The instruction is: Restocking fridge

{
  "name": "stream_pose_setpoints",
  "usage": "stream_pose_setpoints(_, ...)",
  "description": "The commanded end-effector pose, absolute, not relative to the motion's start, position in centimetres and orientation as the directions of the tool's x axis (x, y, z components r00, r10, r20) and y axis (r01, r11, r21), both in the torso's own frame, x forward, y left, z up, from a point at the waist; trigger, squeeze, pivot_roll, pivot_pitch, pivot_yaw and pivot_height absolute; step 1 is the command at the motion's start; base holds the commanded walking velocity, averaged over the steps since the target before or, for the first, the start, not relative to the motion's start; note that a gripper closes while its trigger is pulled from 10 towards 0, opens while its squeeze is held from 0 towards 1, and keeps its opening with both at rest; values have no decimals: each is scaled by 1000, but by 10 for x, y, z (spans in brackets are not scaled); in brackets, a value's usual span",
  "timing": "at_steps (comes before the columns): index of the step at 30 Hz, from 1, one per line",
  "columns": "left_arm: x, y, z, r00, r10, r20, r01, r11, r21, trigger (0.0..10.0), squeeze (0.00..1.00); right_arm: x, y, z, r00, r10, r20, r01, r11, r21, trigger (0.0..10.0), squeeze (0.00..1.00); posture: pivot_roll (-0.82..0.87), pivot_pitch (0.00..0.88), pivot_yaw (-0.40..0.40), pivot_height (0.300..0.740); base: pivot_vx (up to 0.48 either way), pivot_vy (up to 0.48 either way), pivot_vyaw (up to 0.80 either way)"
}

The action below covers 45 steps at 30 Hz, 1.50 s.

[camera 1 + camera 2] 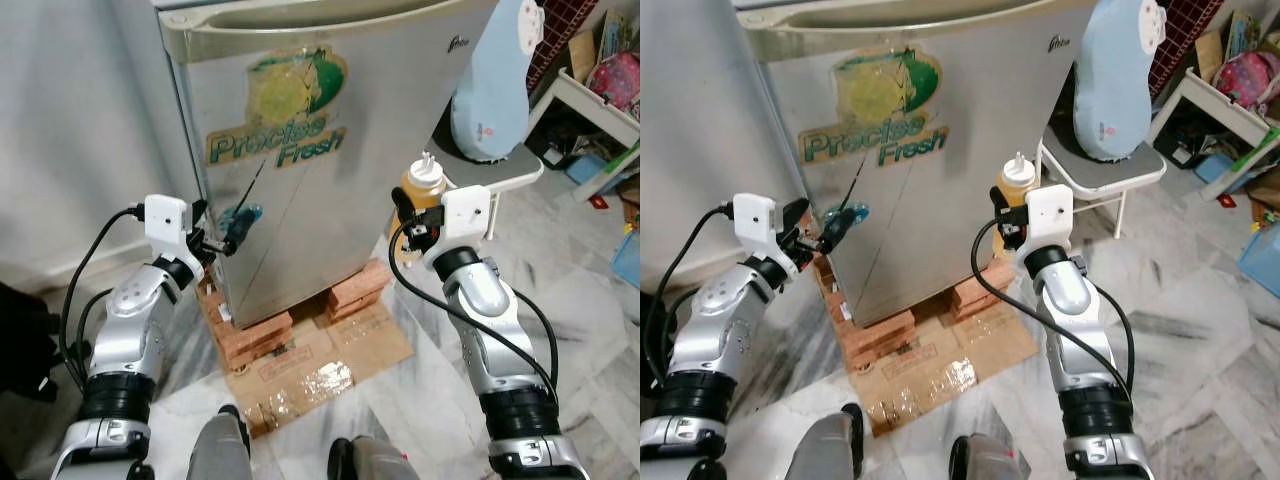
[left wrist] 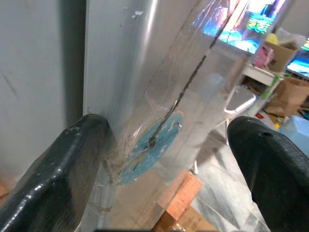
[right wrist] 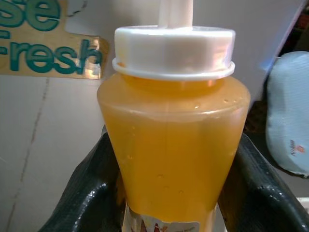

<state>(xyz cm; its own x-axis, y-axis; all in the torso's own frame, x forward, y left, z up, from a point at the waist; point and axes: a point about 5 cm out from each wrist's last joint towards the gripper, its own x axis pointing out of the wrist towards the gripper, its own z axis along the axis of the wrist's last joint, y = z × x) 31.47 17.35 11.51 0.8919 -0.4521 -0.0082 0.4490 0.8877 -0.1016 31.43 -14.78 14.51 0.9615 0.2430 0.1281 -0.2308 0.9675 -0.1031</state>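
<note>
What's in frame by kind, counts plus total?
Fridge: 1
Bottle, in right gripper: 1
Chair: 1
Cushion on chair: 1
Cardboard on floor: 1
Grippers, with left gripper: 2
Total: 7

Both silver arms raised forward, elbows bent. Left gripper (image 1: 228, 236) held out at the fridge door's (image 1: 300, 150) left edge, black fingers (image 2: 63, 174) spread apart, one on the edge, the other off it. Right gripper (image 1: 408, 222) lifted to about the same height, wrist level, fingers (image 3: 89, 193) clamped on either side of an upright orange sauce bottle (image 3: 171, 145).
</note>
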Motion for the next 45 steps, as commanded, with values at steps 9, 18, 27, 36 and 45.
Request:
stream_pose_setpoints(9, 292, 117, 102, 701, -711, -67, 692, 699, -180, 10000, 0, 312, -154, 150, 959, 243, 147, -227, 967, -119, 10000, 0, 44, 155, -115, 740, 0, 0, 0)
stream_pose_setpoints(18, 279, 63, 121, 586, -810, 7, 800, 577, -166, 10000, 0, 303, -200, 135, 996, -35, 76, 49, 981, -188, 10000, 0, 40, 142, -99, 740, 0, 0, -191)
stream_pose_setpoints(27, 276, 56, 125, 577, -817, 16, 808, 568, -153, 10000, 0, 299, -200, 130, 991, -114, 68, 126, 970, -208, 10000, 0, 52, 135, -84, 740, 0, -187, -762)
stream_pose_setpoints(36, 272, 49, 128, 550, -835, 21, 827, 540, -155, 10000, 0, 291, -217, 119, 963, -268, 12, 262, 930, -258, 10000, 0, 50, 133, -79, 740, 0, -343, -506)
stream_pose_setpoints(45, 270, 44, 127, 517, -856, 3, 846, 511, -155, 10000, 0, 285, -218, 115, 952, -305, 0, 295, 921, -255, 10000, 0, 42, 129, -63, 740, 0, -243, -92)
